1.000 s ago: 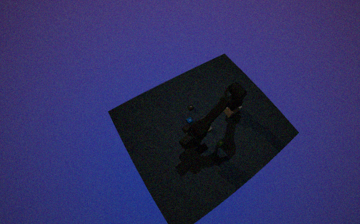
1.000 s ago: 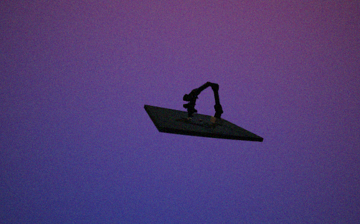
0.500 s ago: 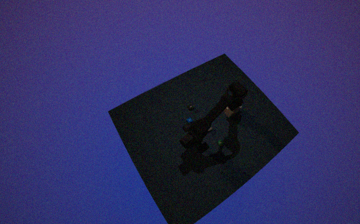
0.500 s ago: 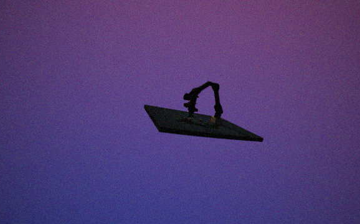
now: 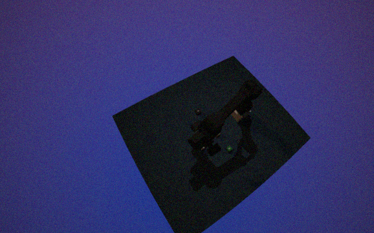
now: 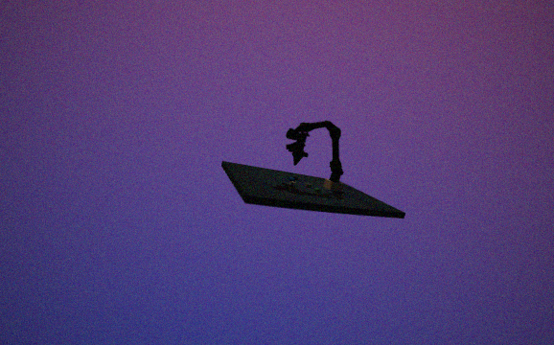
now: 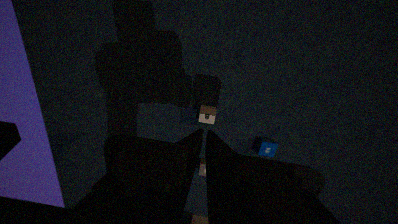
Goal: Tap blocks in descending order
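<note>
The scene is very dark. My gripper (image 7: 205, 133) (image 6: 297, 157) is shut and empty, and hangs well above the dark table (image 5: 154, 129) (image 6: 253, 184) (image 7: 310, 55). In the wrist view a block with a pale face (image 7: 207, 116) lies just beyond the fingertips, and a blue block (image 7: 267, 148) lies to the right of them. In the top view a green block (image 5: 229, 148) lies to the right of the arm's end, and a dark block (image 5: 198, 112) lies behind it. I cannot read any digit.
The arm's base (image 5: 251, 88) (image 6: 335, 173) stands at the table's far right side. The arm casts a wide shadow (image 5: 206, 178) on the table. In the wrist view the table's edge (image 7: 42, 125) runs down the left.
</note>
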Available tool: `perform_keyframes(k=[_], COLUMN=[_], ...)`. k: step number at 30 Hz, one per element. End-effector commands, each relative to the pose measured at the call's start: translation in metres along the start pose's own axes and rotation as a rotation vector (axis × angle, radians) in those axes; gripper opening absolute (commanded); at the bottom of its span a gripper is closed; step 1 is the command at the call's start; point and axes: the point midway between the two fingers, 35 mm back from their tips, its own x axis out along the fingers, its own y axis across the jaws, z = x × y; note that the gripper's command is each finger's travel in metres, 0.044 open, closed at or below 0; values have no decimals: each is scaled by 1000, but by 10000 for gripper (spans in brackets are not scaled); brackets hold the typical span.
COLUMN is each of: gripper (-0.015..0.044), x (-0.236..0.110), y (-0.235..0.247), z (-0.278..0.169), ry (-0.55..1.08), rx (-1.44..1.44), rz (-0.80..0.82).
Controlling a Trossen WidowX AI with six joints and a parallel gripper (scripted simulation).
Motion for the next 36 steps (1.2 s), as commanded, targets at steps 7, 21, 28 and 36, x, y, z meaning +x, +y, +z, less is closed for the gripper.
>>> perform_keyframes(k=[7, 21, 28, 36], gripper=[20, 20, 20, 20], x=[-8, 59, 83, 94], y=[-21, -31, -31, -31], z=[-96, -148, -152, -152], ry=[27, 31, 31, 31], rx=[-3, -3, -3, -3], rz=[-2, -3, -3, -3])
